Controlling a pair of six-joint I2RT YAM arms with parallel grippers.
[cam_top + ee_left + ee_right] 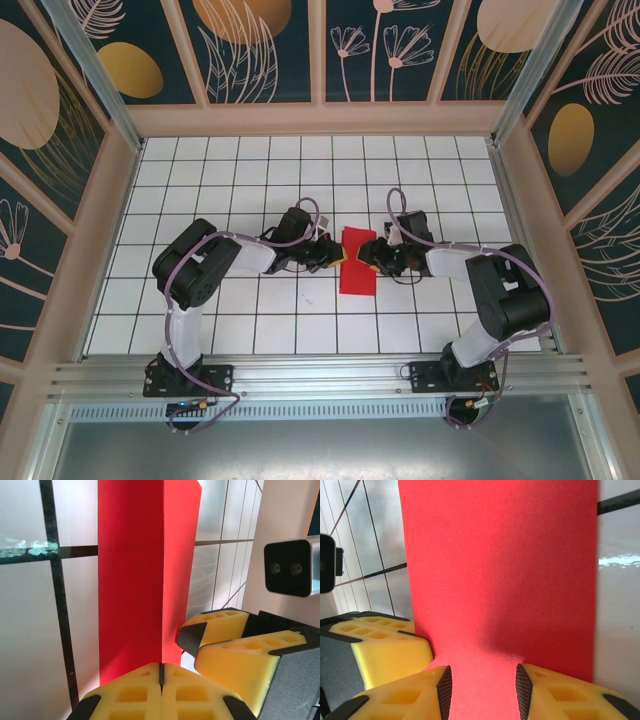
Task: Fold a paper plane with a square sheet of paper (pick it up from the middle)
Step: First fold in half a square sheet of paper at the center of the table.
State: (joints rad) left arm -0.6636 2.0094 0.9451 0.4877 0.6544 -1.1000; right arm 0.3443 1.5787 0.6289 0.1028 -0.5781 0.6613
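Bright red and thin, the red square sheet of paper (358, 276) lies in the middle of the white tiled table with black grid lines (200, 170), between the two arms, and it is already narrower than a square, with one straight crease along its length. The left gripper with yellow foam fingers (161, 680) is closed, and the crease comes out exactly from the line where its two pads meet; it appears to pinch the folded ridge, probably to sharpen the fold and to keep the paper from sliding. The right gripper with the same yellow fingers (481, 690) comes from the opposite side, its fingers apart and the red surface visible between them, so it clamps nothing. It seems placed there to steady the other edge, though whether its pads press the sheet cannot be told. The folding looks at an early stage.
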